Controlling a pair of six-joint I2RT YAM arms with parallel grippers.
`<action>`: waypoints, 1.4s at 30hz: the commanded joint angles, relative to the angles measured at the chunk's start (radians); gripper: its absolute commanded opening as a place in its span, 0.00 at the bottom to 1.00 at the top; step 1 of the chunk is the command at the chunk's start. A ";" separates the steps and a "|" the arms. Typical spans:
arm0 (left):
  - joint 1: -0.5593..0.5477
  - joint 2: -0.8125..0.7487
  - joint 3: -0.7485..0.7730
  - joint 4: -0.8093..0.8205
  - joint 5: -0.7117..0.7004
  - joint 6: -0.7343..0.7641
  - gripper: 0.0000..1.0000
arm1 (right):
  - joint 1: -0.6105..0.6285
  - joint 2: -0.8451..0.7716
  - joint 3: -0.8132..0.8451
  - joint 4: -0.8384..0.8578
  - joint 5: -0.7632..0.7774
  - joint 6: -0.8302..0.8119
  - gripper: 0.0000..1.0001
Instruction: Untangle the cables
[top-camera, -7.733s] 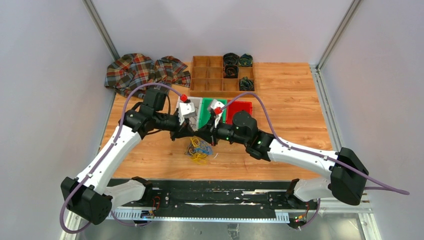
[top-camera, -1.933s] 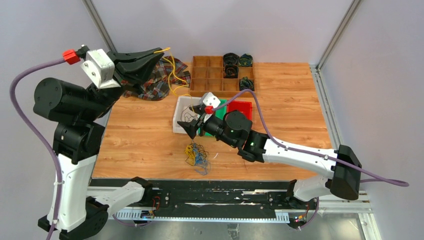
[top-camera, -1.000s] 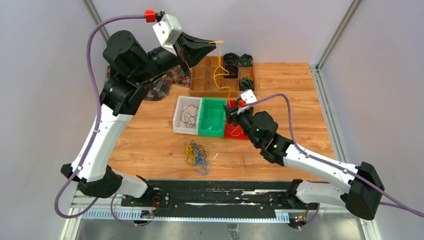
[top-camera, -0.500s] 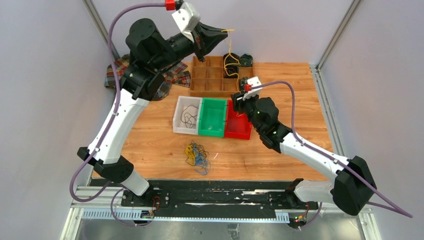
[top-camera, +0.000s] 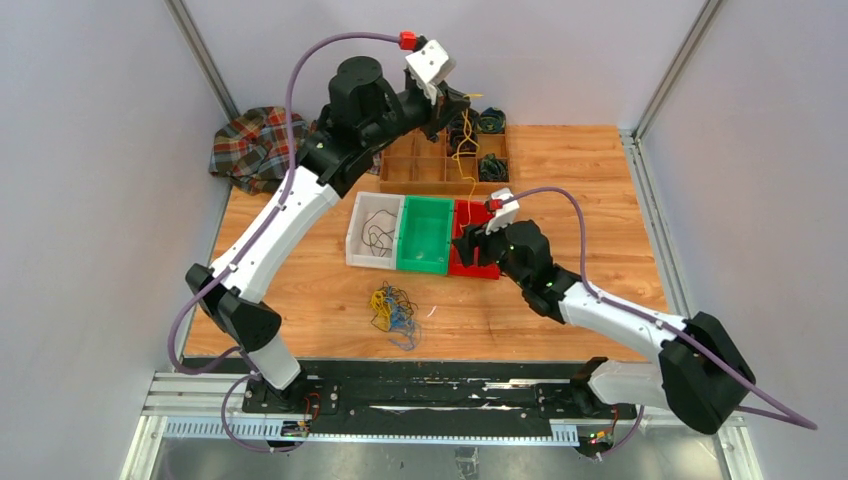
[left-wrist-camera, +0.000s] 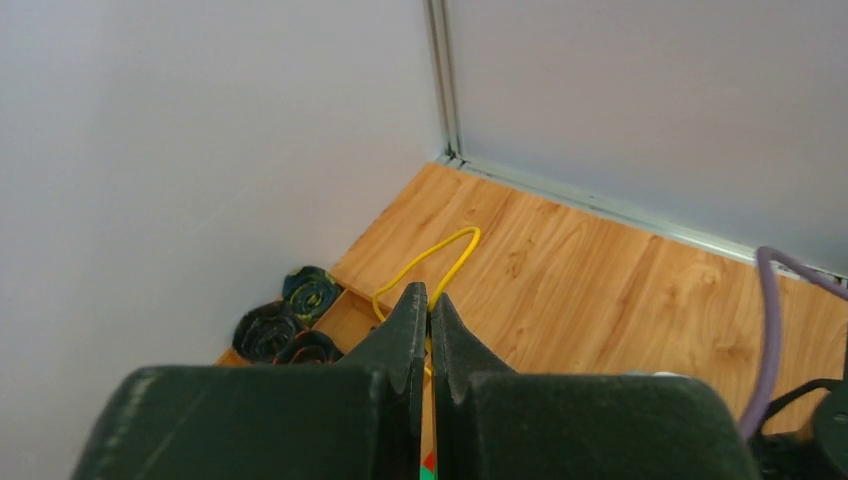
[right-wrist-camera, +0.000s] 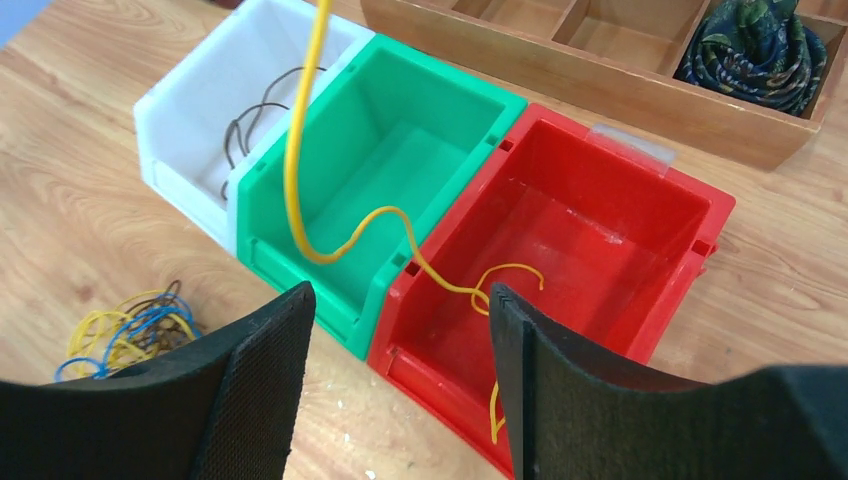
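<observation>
Two changes against the view of half a second ago. The left gripper (top-camera: 462, 103), then high near the back wall, now stands lower, over the wooden organizer (top-camera: 420, 175). The right gripper (top-camera: 463, 243), then at the organizer's front edge, now sits nearer the arm bases, above the wall shared by the green bin (top-camera: 425, 264) and the red bin (top-camera: 478, 271). The clump of cables (top-camera: 394, 308) lies where it lay, on the table (top-camera: 300, 290) in front of the bins, well apart from both grippers.

Left gripper: jaws pressed together on the yellow cable (top-camera: 461, 150), a loop of it standing out past the fingertips in the left wrist view. Right gripper: jaws wide apart, gripping nothing.

Count.
- **Cables:** one yellow cable, hanging from the left gripper so that its free end lies in the red bin. One dark cable (right-wrist-camera: 255, 120) lies in the white bin (top-camera: 368, 258). There is one clump, in yellow, blue and dark strands.
- **Bins:** three, side by side and touching: white, green, red.
- **Rolled coils (left-wrist-camera: 268, 335):** three seen in the organizer's corner in the left wrist view.
- **Plaid cloth (top-camera: 250, 148):** one, at the table's far left corner.
</observation>
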 joint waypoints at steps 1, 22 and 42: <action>-0.029 0.052 0.060 -0.037 -0.065 0.029 0.00 | -0.016 -0.110 -0.029 -0.044 -0.049 0.091 0.65; -0.065 0.229 0.070 -0.214 -0.217 0.133 0.00 | -0.076 -0.352 -0.079 -0.186 0.160 0.172 0.57; -0.139 0.334 -0.106 -0.255 -0.199 0.208 0.00 | -0.134 -0.389 -0.054 -0.283 0.293 0.189 0.58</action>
